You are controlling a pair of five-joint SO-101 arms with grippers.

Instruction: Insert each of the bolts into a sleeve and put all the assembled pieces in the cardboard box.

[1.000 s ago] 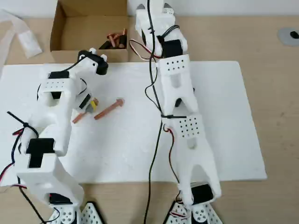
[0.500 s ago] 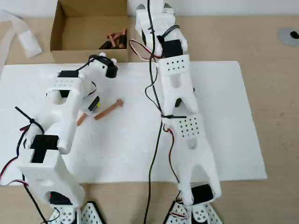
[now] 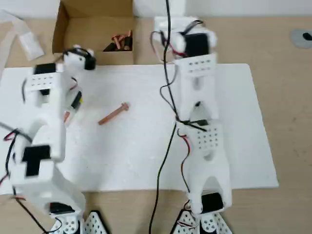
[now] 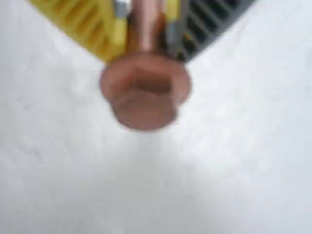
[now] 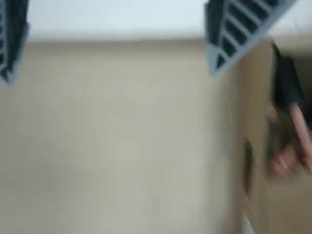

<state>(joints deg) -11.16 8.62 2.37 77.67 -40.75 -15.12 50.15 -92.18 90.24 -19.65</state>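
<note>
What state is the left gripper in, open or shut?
Shut on a bolt: the left gripper clamps its shank between yellow and dark jaws.

no readable text, no labels, no numbers, no signs on anything in view

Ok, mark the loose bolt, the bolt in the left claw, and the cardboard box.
loose bolt (image 3: 113,114), high view, mid-shank.
held bolt (image 4: 145,95), left wrist view, its head.
cardboard box (image 3: 58,34), high view, left wall.
</note>
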